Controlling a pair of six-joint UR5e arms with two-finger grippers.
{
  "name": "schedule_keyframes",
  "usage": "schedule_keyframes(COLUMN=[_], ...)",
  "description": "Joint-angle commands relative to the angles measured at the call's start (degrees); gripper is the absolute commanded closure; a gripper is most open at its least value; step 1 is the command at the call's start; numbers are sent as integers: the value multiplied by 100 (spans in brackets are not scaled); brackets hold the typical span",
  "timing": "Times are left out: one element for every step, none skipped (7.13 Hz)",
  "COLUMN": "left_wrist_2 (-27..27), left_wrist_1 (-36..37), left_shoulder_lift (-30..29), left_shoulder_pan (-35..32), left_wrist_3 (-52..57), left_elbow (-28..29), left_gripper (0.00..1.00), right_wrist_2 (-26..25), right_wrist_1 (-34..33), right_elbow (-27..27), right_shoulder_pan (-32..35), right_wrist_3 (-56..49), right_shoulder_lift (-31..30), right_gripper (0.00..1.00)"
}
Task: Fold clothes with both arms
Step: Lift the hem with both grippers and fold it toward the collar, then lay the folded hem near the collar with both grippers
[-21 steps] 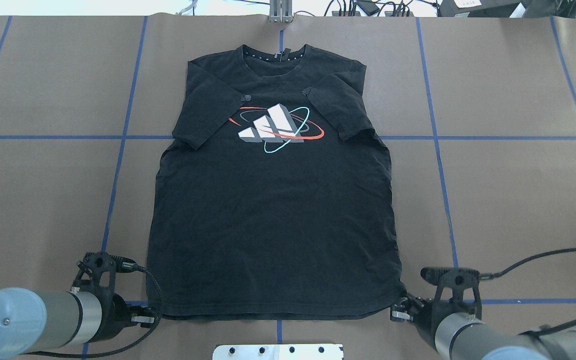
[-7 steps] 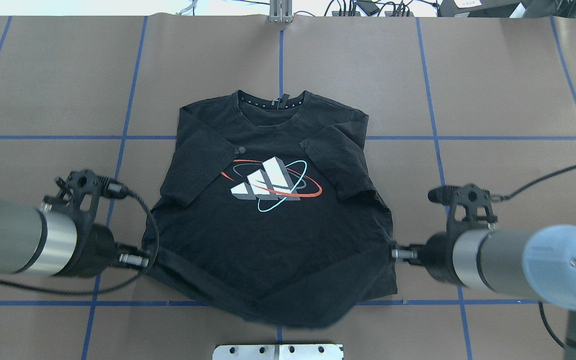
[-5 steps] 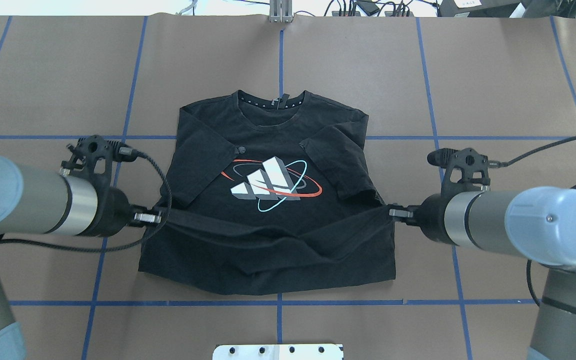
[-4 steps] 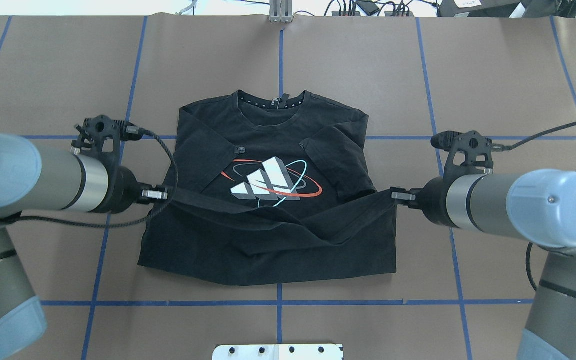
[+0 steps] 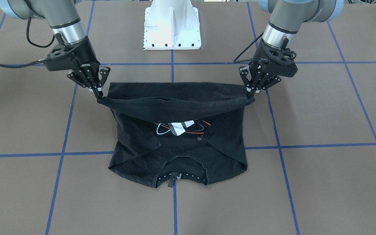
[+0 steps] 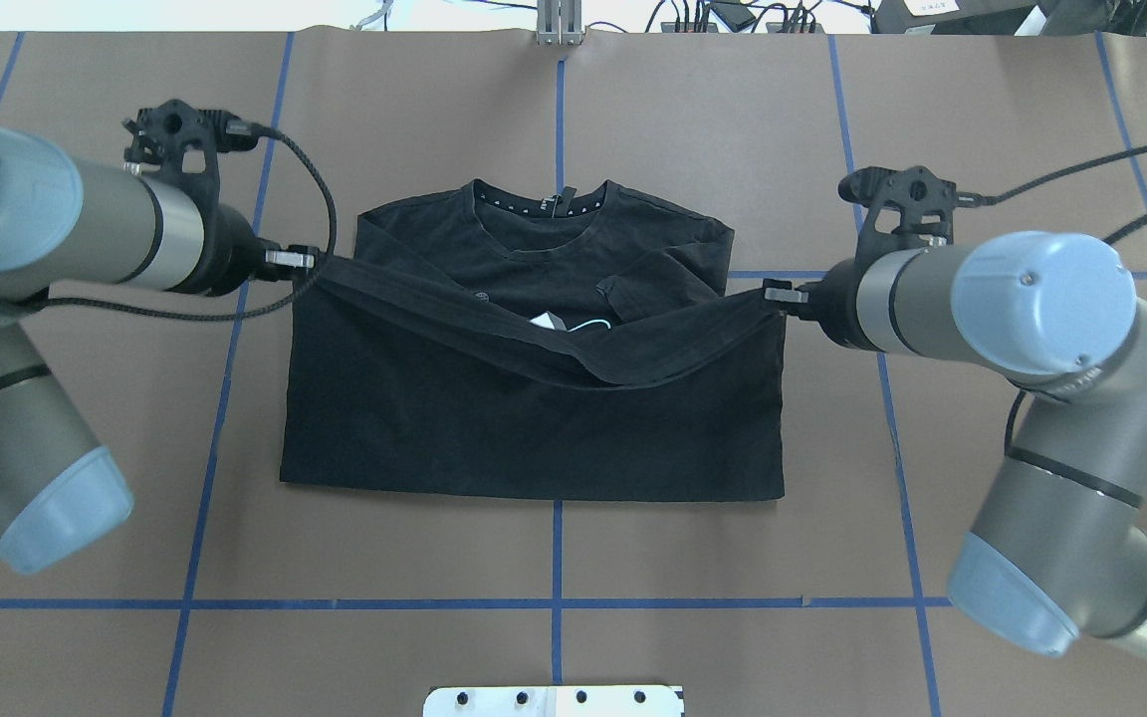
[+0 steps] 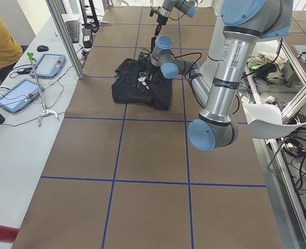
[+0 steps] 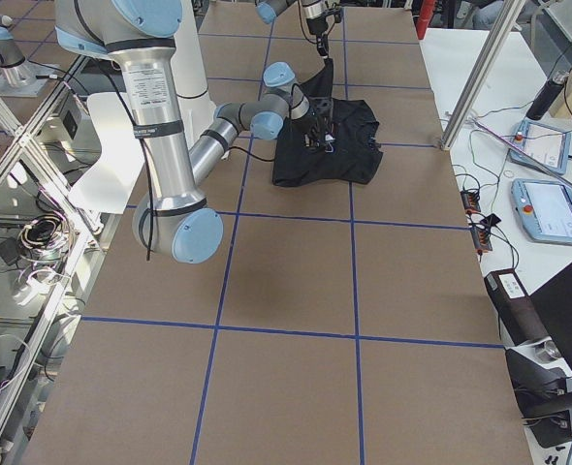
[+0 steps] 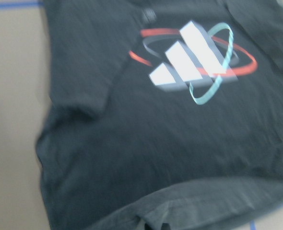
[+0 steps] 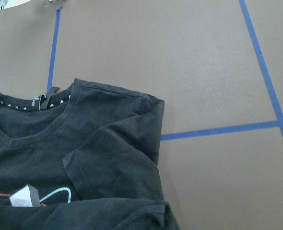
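Counter (image 6: 693,119) is covered in brown paper, gridded with blue tape lines (image 6: 556,602). White pedestal base (image 5: 172,24) is bolted at the robot's edge. A metal bracket (image 6: 559,25) and a tangle of cables (image 6: 733,15) are seen at the far edge.

Black T-shirt (image 6: 534,428) is laid mid-counter across the centre tape line, collar (image 6: 541,204) away from the robot, both sleeves tucked in over the chest. The lower half is doubled up over the body, so plain black back is shown and a straight fold edge is left on the robot's side. The hem is held off the cloth as a taut band sagging in the middle, and most of the print (image 5: 180,127) is hidden under it. A blurred full print is caught by the left wrist camera.

Left arm (image 6: 86,229): jaws pinched tight on one hem corner. Right arm (image 6: 982,299): jaws pinched tight on the other hem corner, at roughly the same height.

Room: a white side desk (image 7: 8,145) runs along the operators' side, with two teach pendants (image 7: 19,93), a keyboard (image 7: 72,30) and a mouse (image 7: 42,48) on it. An aluminium frame post (image 7: 65,36) stands at the counter edge. A person in a yellow top (image 7: 2,41) is seated at the desk.
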Motion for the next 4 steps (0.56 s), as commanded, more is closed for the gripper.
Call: schedule_keyframes(left_wrist_2=[-17,-8,-8,0], left_wrist_1=[-28,-55,-159,-413], left_shoulder_lift=[-424,-521,-626,-793], left_shoulder_pan=[-440,-503,-529,-530], left_wrist_3=[427,526,570,631], left_elbow=[705,1004,1294,1732], left_gripper=[100,100,100,100], right_wrist_2=[0,0,26,9], right_wrist_1=[-7,-7,-77,-208], right_elbow=[-290,-500,-798,-1018], right_shoulder_pan=[262,324,438,474], right_wrist_3=[-115,-132,-176,-455], right_shoulder_lift=[274,491,746,931], right_gripper=[100,100,100,100])
